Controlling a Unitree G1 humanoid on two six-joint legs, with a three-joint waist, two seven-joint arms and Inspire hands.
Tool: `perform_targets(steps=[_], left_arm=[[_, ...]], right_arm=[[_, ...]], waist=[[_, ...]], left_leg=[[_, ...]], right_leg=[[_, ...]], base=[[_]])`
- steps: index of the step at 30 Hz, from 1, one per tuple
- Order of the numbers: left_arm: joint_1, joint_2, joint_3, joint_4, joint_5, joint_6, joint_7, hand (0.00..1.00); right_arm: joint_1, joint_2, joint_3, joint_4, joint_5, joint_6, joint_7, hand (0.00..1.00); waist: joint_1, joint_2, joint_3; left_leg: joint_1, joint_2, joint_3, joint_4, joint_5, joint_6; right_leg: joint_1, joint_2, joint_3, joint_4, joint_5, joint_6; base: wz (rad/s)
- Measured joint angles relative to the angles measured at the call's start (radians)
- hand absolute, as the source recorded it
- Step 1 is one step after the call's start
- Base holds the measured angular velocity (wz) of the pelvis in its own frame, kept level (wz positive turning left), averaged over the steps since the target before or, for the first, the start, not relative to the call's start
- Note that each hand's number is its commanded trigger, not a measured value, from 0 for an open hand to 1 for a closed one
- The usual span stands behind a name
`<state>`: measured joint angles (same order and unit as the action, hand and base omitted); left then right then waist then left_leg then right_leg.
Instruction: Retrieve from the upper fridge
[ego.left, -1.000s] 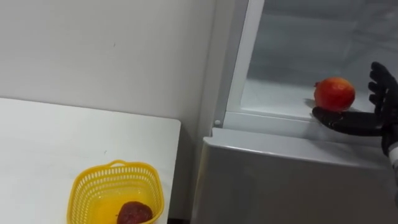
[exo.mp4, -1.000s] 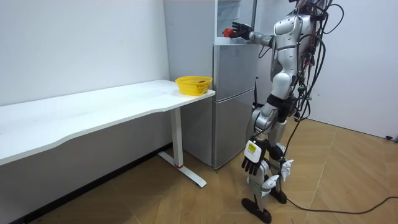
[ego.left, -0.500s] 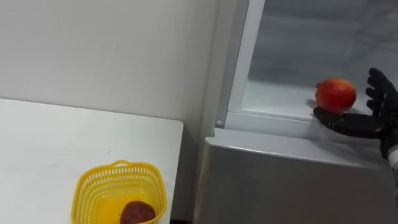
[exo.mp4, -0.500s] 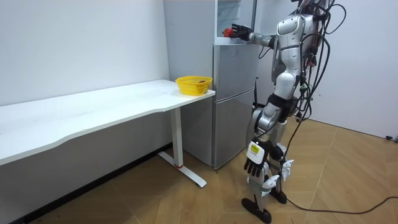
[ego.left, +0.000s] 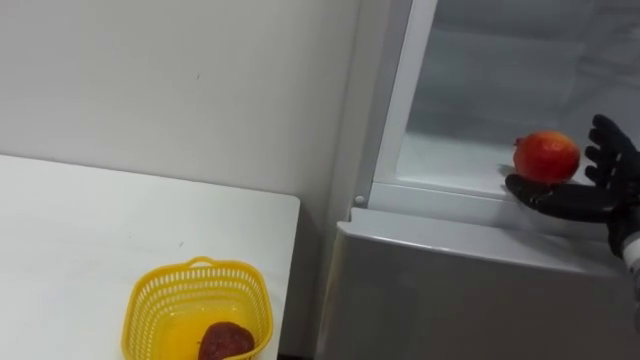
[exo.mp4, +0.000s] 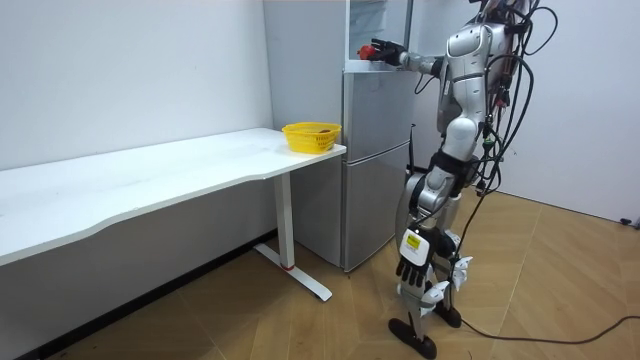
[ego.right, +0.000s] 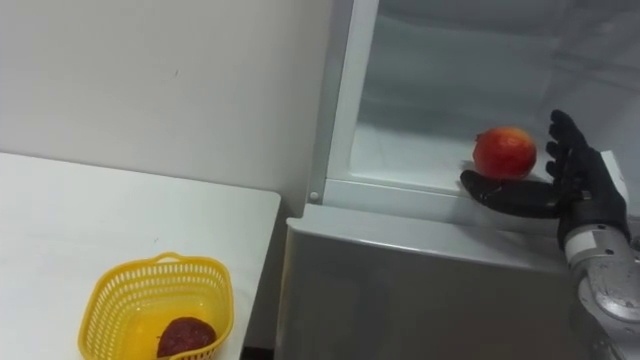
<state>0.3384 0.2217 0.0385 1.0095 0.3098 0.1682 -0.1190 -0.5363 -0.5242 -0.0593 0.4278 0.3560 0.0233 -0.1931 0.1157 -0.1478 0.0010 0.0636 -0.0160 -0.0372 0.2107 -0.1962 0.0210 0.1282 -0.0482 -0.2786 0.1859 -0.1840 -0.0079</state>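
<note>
— Risk from here, what are you flagging?
— The red fruit (ego.left: 546, 157) is sitting near the front lip of the shelf (ego.left: 450, 165) in the upper fridge, and the right hand (ego.left: 585, 200) is waiting beside it without gripping. I'm judging that an off-centre close is going to nudge the round fruit instead of trapping it. Then it's rolling over the lip and dropping down the fridge front.
— Fingers doing what?
— The fingers (ego.right: 562, 150) are standing spread wide, just right of the fruit. The thumb (ego.right: 505, 192) is lying stretched out low in front of it. Nothing is being held. The thumb is looking very close to the fruit's underside, but I'm not confirming contact.
— Other hand?
— The left hand (exo.mp4: 409, 265) is hanging by the thigh in the room view, fingers dangling loose and carrying nothing.
— Anything else?
— A yellow basket (ego.left: 245, 290) is sitting on the white table (ego.left: 80, 230) left of the fridge, holding a dark red fruit (ego.left: 226, 342). I'm guessing it's the drop spot.
</note>
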Motion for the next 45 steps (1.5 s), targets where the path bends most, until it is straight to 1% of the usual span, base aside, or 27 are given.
perform_targets(steps=[2,7,13,14,17,28,32,34,36,37,38,39,42,45], left_arm=[[0.0,0.0,0.0,0.0,0.0,0.0,0.0,0.0],[0.001,0.0,0.0,-0.008,0.0,0.002,0.0,0.0],[0.002,0.0,0.0,-0.012,-0.001,0.004,0.0,0.0],[0.002,0.0,0.0,-0.014,-0.001,0.004,-0.001,0.0],[0.003,0.0,0.0,-0.017,0.0,0.003,0.0,0.0],[0.005,0.001,0.001,-0.017,0.0,0.003,-0.011,0.0],[0.007,0.0,0.02,-0.016,-0.001,0.003,-0.025,0.0],[0.007,0.0,0.027,-0.016,-0.001,0.003,-0.028,0.0],[0.007,0.001,0.035,-0.016,-0.001,0.002,-0.03,0.0],[0.007,0.001,0.035,-0.016,-0.001,0.002,-0.03,0.0],[0.006,0.002,0.035,-0.015,-0.001,0.001,-0.03,0.0],[0.006,0.002,0.035,-0.011,-0.001,-0.002,-0.03,0.0],[0.007,0.002,0.036,-0.007,-0.001,-0.003,-0.029,0.0],[0.007,0.002,0.037,-0.007,-0.001,-0.003,-0.029,0.0]], right_arm=[[-0.001,0.0,0.0,0.0,0.0,0.0,0.001,0.0],[-0.002,-0.001,0.0,0.0,0.0,0.0,0.005,0.0],[-0.01,-0.004,0.0,0.011,0.0,0.0,0.029,0.0],[-0.012,-0.005,0.0,0.016,-0.002,0.0,0.034,0.0],[-0.019,-0.005,0.0,0.028,-0.006,0.001,0.044,0.0],[-0.022,-0.005,0.007,0.028,-0.013,0.001,0.043,0.0],[-0.03,-0.005,0.008,0.028,-0.017,0.001,0.044,0.0],[-0.041,-0.005,0.008,0.027,-0.017,0.001,0.044,0.0],[-0.054,-0.006,0.013,0.027,-0.025,0.001,0.044,0.0],[-0.055,-0.007,0.018,0.027,-0.033,0.001,0.044,0.18],[-0.055,-0.009,0.022,0.028,-0.047,0.001,0.044,0.7],[-0.055,-0.017,0.032,0.027,-0.061,0.001,0.044,1.0],[-0.055,-0.032,0.039,0.028,-0.093,0.001,0.044,1.0],[-0.055,-0.033,0.039,0.027,-0.099,0.001,0.045,1.0]], waist=[[0.0,0.004,0.0026],[0.0,0.004,0.003],[-0.002,0.005,0.0022],[-0.002,0.002,-0.0005],[-0.002,0.001,-0.0019],[-0.001,-0.001,-0.003],[0.0,-0.007,-0.0049],[0.001,-0.01,-0.0048],[0.002,-0.016,-0.0031],[0.002,-0.018,-0.0032],[0.002,-0.021,-0.0039],[0.002,-0.024,-0.0036],[0.002,-0.03,-0.0023],[0.003,-0.033,-0.0017]], left_leg=[[-0.001,0.0,0.0,0.001,0.0,0.0],[-0.002,-0.001,0.0,0.002,0.0,0.0],[-0.002,-0.001,0.0,0.008,0.0,0.0],[-0.002,-0.001,0.0,0.01,0.0,0.0],[-0.001,-0.001,0.0,0.01,0.0,0.0],[-0.004,0.001,-0.005,0.01,-0.002,-0.002],[-0.007,0.001,-0.006,0.012,-0.002,-0.002],[-0.008,0.001,-0.006,0.012,-0.002,-0.002],[-0.008,0.0,-0.007,0.012,-0.002,-0.002],[-0.009,0.0,-0.007,0.012,-0.002,-0.002],[-0.01,0.0,-0.009,0.013,-0.002,-0.002],[-0.011,0.0,-0.009,0.012,-0.002,-0.002],[-0.015,0.0,-0.021,0.013,-0.002,-0.003],[-0.019,0.001,-0.022,0.019,-0.004,-0.005]], right_leg=[[0.0,0.0,0.0,0.0,0.0,0.0],[-0.001,0.0,0.0,-0.001,0.0,0.0],[-0.001,0.0,0.001,-0.001,0.0,0.0],[-0.001,0.0,0.001,-0.001,0.0,0.0],[0.001,0.0,0.001,0.0,0.0,-0.001],[0.002,0.002,-0.002,0.001,0.001,-0.002],[-0.001,0.003,-0.003,0.002,0.001,-0.002],[-0.001,0.003,-0.003,0.001,0.001,-0.002],[-0.001,0.002,-0.005,0.0,0.001,-0.002],[-0.001,0.002,-0.006,0.0,0.001,-0.002],[-0.001,0.002,-0.011,0.001,0.001,-0.002],[-0.001,0.002,-0.014,0.001,0.001,-0.002],[-0.001,0.002,-0.023,0.001,0.001,-0.002],[-0.001,0.004,-0.027,0.0,0.001,-0.002]], base=[[0.0],[0.0],[0.0],[0.0],[0.0],[0.0],[0.0],[0.0],[0.0],[0.05],[0.06],[0.05],[0.06],[0.06]])
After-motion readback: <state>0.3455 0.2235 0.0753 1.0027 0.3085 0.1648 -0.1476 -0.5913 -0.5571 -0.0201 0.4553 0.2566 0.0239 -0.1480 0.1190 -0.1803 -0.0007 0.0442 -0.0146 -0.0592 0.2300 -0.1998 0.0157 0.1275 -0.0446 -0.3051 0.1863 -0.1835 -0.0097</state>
